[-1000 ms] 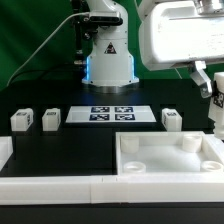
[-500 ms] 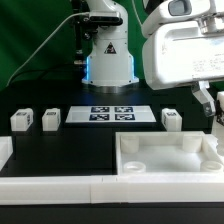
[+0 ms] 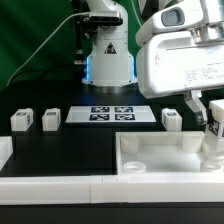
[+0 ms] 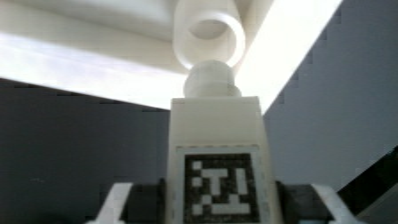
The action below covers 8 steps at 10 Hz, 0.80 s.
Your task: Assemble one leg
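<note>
Black table (image 3: 80,150); marker on leg (image 4: 221,130) in both views.

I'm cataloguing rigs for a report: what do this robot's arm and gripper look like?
The arm's base is white and rounded, with a blue glowing ring and a triangular warning sticker. A thin white cable hangs beside it. The gripper has a boxy white body and grey fingers.

We see the leg (image 4: 219,150) white, its face bearing a black-and-white square marker; the tray (image 3: 165,162) white; the marker board (image 3: 111,114) white with black tags; the table (image 3: 70,150) black; the backdrop (image 3: 30,40) green
</note>
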Available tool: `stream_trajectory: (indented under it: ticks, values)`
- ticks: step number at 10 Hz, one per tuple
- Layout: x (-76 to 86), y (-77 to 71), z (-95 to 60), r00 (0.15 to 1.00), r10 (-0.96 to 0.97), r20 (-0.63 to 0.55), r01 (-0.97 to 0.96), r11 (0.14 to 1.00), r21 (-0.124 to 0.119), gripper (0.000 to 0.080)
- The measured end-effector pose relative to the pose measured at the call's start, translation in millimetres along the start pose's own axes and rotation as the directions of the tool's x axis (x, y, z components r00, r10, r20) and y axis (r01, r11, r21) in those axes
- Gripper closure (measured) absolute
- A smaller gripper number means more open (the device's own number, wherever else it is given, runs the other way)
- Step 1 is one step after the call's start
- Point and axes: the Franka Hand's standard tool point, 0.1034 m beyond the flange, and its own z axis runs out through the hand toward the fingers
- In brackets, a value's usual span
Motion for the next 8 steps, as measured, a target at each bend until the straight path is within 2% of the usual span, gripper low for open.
stream_trajectory:
  ticks: [3, 8]
  values:
    - [-5.6, 1.3, 6.2, 1.0, 0.003, 0.003, -0.003, 1.0, 0.0, 0.0506]
    - [-7.9, -1.8, 5.8, 1.0, -0.001, -0.028, 0.001, 1.0, -0.005, 0.0506]
